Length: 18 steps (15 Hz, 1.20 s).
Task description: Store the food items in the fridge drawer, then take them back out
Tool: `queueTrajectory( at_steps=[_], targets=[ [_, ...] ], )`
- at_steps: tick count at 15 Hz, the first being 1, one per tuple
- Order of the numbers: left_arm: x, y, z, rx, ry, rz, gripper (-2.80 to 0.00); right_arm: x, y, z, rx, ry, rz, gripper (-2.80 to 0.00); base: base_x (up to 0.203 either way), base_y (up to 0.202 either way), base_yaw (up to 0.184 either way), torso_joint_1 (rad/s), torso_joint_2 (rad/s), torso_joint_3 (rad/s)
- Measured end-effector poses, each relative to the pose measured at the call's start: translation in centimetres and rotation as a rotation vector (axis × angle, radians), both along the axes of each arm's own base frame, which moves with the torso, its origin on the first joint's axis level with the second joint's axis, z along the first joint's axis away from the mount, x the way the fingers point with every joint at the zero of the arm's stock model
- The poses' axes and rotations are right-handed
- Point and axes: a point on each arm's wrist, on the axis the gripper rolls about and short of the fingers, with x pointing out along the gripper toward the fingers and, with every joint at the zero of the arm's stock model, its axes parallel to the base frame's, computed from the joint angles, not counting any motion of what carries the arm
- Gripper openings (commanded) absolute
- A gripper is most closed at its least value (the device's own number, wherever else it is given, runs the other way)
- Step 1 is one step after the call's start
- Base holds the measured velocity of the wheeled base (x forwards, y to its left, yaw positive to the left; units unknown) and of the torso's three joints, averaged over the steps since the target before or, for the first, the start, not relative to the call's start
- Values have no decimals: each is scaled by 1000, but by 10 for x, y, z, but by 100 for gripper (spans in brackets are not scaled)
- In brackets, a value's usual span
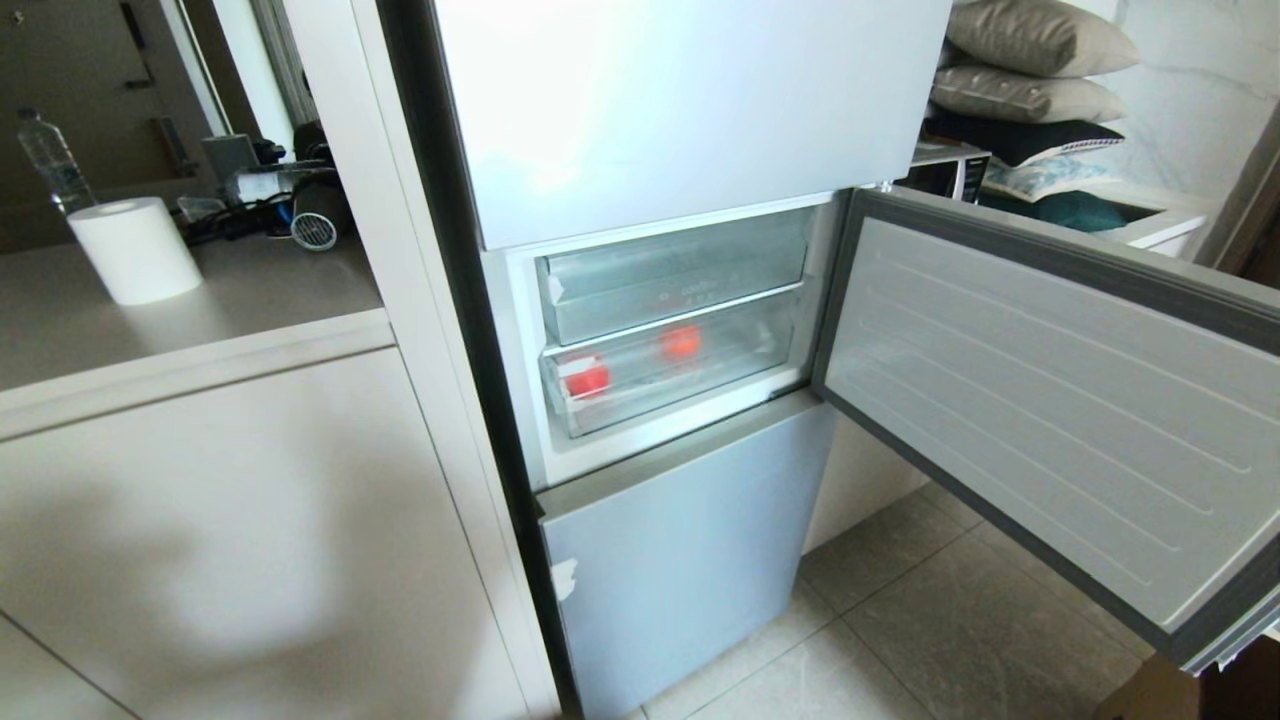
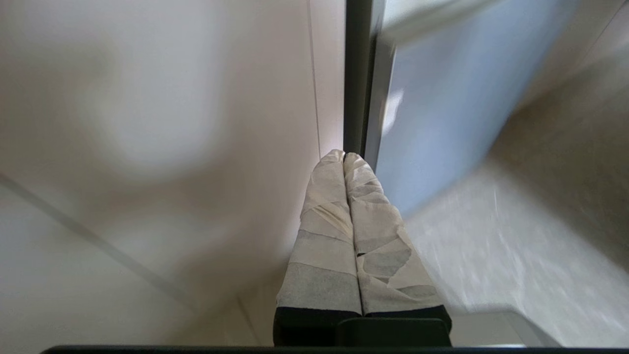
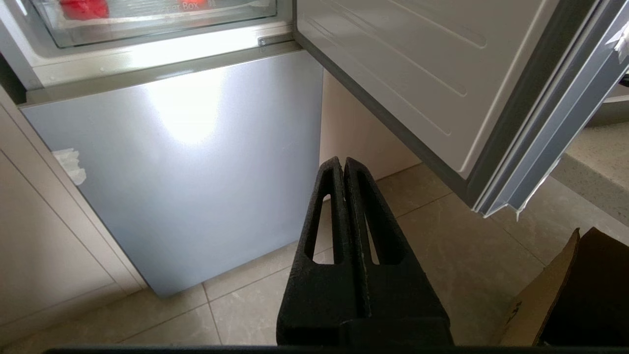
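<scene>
Two red food items (image 1: 680, 342) lie inside the fridge drawer (image 1: 670, 375), which sits pushed in behind the open fridge door (image 1: 1050, 400), so the storing looks done and the taking out is, by my judgement, yet to begin. The left gripper (image 2: 344, 156), fingers pressed together and holding nothing, hangs low beside the lower fridge door (image 2: 442, 123), well below the drawer. The right gripper (image 3: 344, 162), likewise closed and empty, points nearly level towards the right edge of the same door.
</scene>
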Motion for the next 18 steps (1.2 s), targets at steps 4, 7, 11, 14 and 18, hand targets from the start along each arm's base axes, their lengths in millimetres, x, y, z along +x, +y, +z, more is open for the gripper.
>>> queueTrajectory(
  at_steps=[4,7,11,14,18],
  targets=[
    [-9,0,-2,26,-116,-28,-280,0,0,0,0,0,0,-280,0,0,0,0,0,0],
    [-10,1,-2,-74,-139,9,-280,0,0,0,0,0,-1,-280,0,0,0,0,0,0],
    [-11,1,-3,-78,-145,9,-280,0,0,0,-1,0,-1,-280,0,0,0,0,0,0],
    [-11,1,-3,-78,-145,9,-280,0,0,0,0,0,0,-280,0,0,0,0,0,0],
    [-11,1,-3,-78,-146,9,-280,0,0,0,0,0,0,-280,0,0,0,0,0,0]
  ],
)
